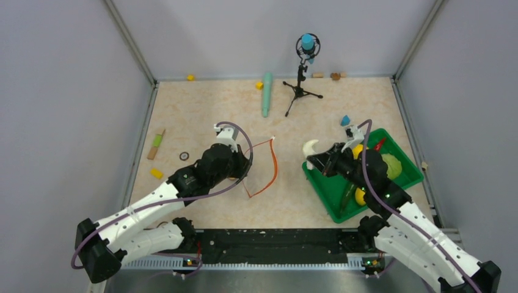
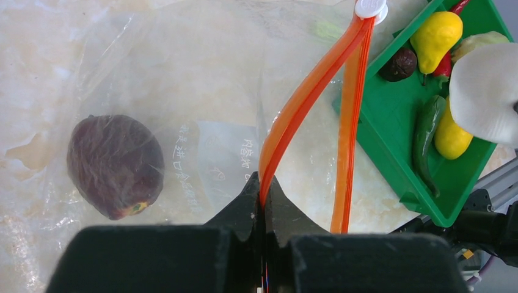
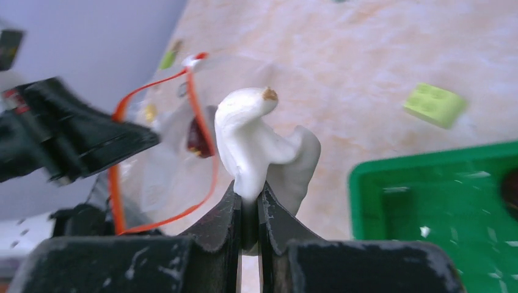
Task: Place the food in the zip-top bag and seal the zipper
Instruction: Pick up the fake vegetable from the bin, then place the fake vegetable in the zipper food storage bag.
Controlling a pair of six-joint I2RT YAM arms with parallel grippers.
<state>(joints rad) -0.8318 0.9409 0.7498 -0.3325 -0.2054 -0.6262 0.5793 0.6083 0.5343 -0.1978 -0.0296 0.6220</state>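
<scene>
The clear zip-top bag (image 2: 183, 91) is held up by its mouth with a dark red round piece (image 2: 115, 166) inside. My left gripper (image 2: 264, 186) is shut on the orange zipper (image 2: 299, 104) and holds the mouth open; the white slider (image 2: 371, 7) sits at the far end. Between the green tray (image 1: 333, 189) and the bag (image 1: 259, 165), my right gripper (image 3: 249, 192) is shut on the white mushroom. In the tray (image 2: 391, 116) lie yellow pieces (image 2: 435, 38), a green pepper (image 2: 426, 137), a red chili (image 2: 444, 64), a dark round piece (image 2: 399, 64) and a leafy ball (image 1: 391, 165).
A long teal stick (image 1: 267, 93) and a small tripod (image 1: 300, 85) stand at the back. Small blocks (image 1: 157, 173) and a ring (image 1: 184, 155) lie near the left wall; a green block (image 3: 435, 104) lies beyond the tray. Walls close in three sides.
</scene>
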